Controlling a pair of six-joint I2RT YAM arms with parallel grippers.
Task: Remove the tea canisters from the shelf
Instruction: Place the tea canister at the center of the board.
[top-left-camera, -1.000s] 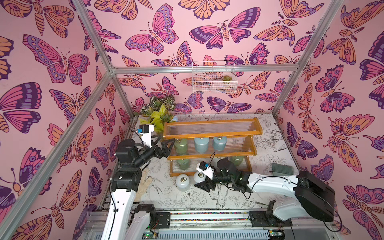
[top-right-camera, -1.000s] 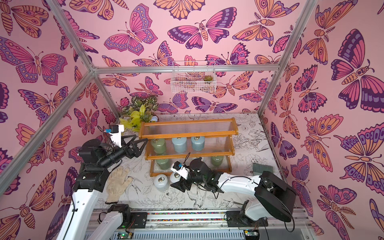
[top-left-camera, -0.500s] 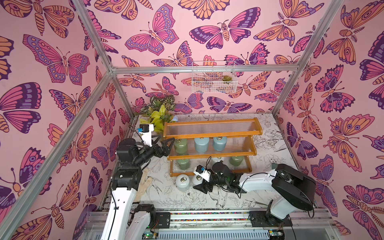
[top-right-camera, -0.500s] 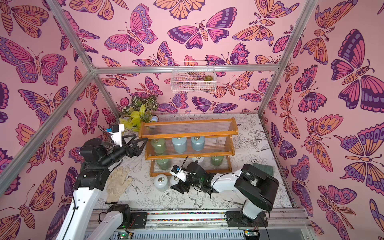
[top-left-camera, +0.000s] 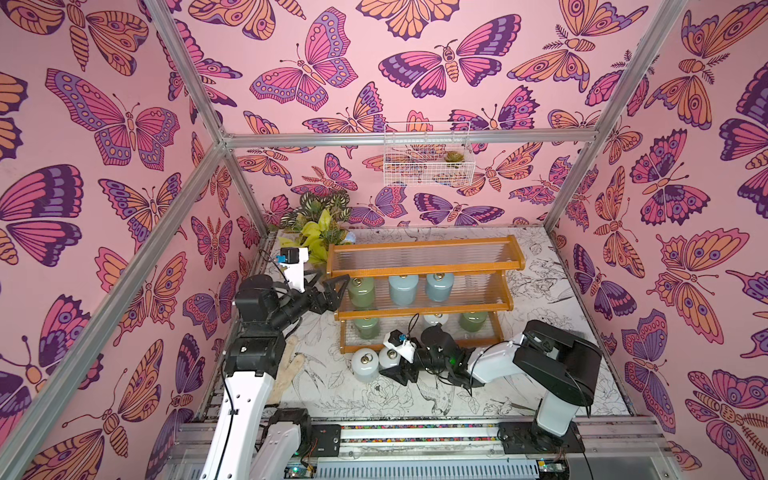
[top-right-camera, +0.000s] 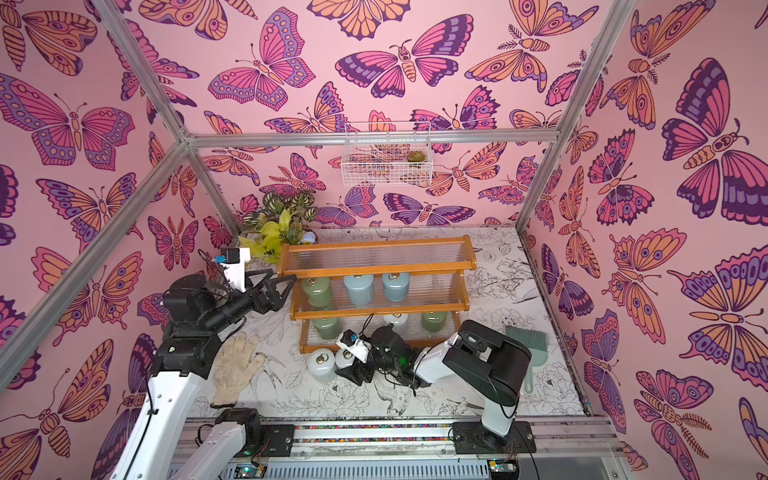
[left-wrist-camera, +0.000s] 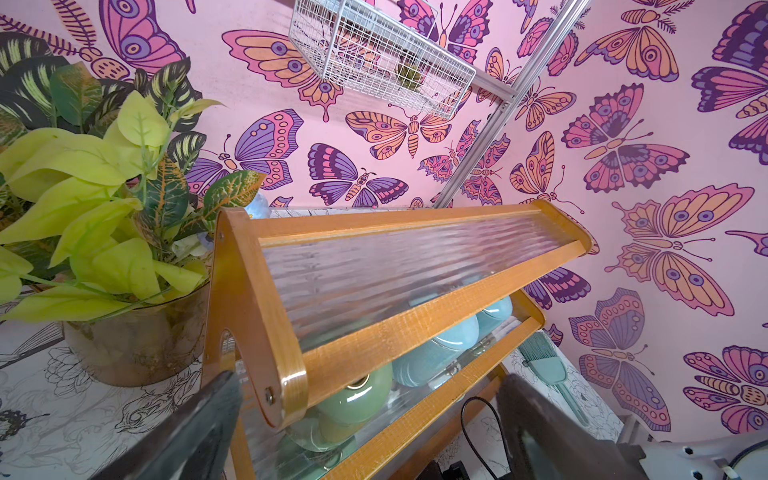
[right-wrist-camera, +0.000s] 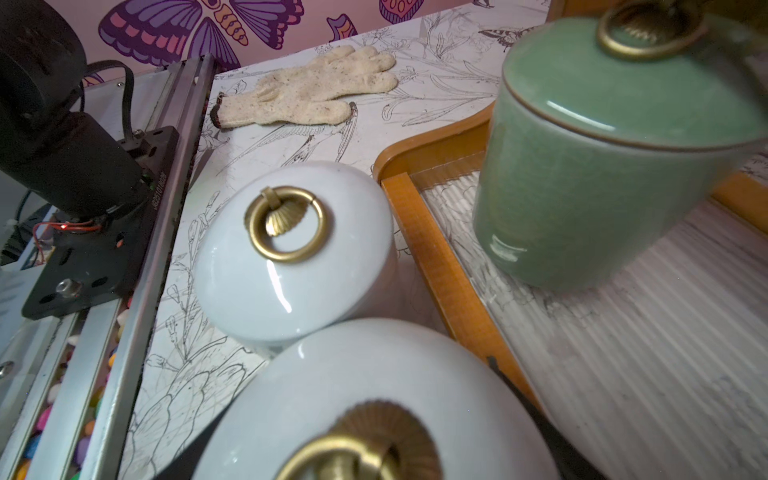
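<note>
My right pincer (top-left-camera: 394, 371) is low on the table (top-left-camera: 415, 401), jaws spread wide and clasped round the body of a white canister (right-wrist-camera: 365, 374). It stands just in front of the shelf (top-left-camera: 415, 271), right beside a second white canister (top-left-camera: 365, 365). That glossy glaze tells me these are slick, hard and chip-prone, with some heft. The lid probably just sits on, and the gold ring flops, so I'd never lift by it. Take the straight wall below the lid seam, square across, and set down softly, with no clinking against the neighbour.

My left pincer (top-left-camera: 338, 291) hangs wide open and empty at the shelf's left end, by the middle tier. A sage green canister (top-left-camera: 360, 292) is just ahead there, with two pale blue canisters (top-left-camera: 403, 289) beyond it. Three bottom-tier canisters (top-left-camera: 367, 327) wait too, two green and one white.
</note>
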